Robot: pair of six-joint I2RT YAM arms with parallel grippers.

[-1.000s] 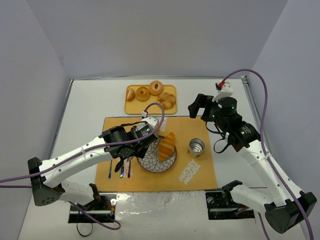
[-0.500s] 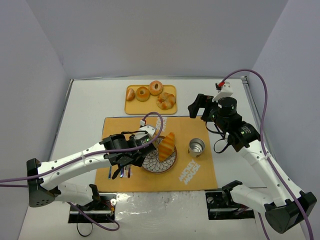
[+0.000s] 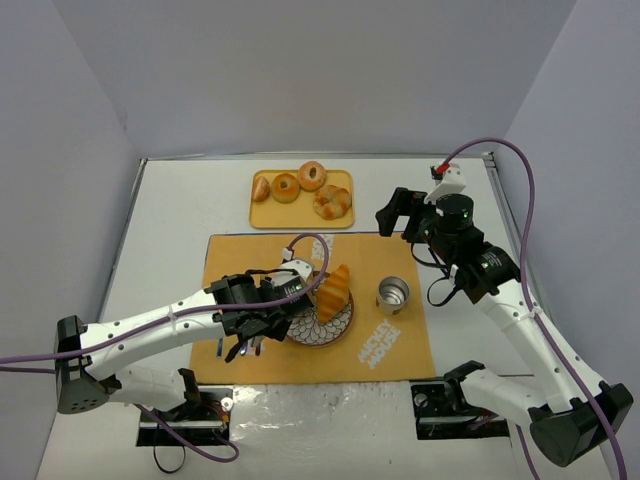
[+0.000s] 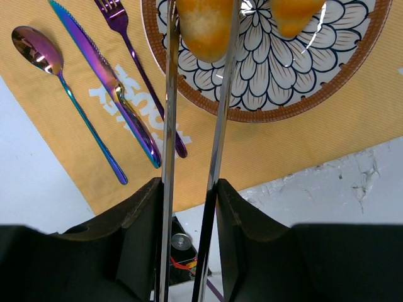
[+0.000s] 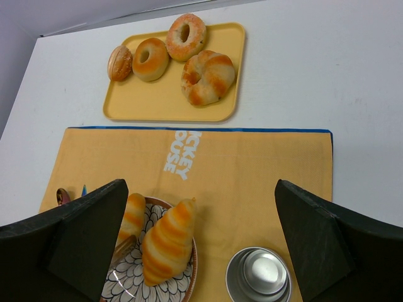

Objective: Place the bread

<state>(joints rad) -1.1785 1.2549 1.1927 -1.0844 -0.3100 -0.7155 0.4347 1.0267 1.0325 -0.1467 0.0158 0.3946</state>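
1. Since the bread is the whole point: both pieces are long golden-brown rolls with pale stripes across the crust, croissant-ish. The larger roll (image 3: 335, 291) lies on the right half of the flower-patterned plate (image 4: 296, 82), slanting toward the upper right of the top view.
2. The smaller roll (image 5: 134, 214) sits over the plate's left side; can't tell if it's actually touching the plate. The left gripper (image 4: 201, 25) has its two thin metal fingers pressed against the roll's sides, so it's pinching that one.
3. The right gripper (image 5: 201, 185) hangs near the placemat's upper right corner, fingers spread wide with nothing between them.
4. Versus a second ago: the left arm's wrist has slid toward the bottom of the top view. The larger roll, cup, tray and right arm haven't budged.
5. Surface: an orange placemat (image 3: 400, 350) on a white table (image 3: 170, 220). A metal cup (image 3: 392, 294) stands right of the plate, and an iridescent spoon (image 4: 38, 50), knife (image 4: 107, 82) and fork (image 4: 135, 56) lie left of it.
6. A yellow tray (image 3: 290, 215) at top center holds two ring bagels (image 3: 312, 176), a knotted bun (image 3: 332, 202) and a small bun (image 3: 261, 188).
7. Plain pale lilac-grey walls (image 3: 300, 80) on three sides.
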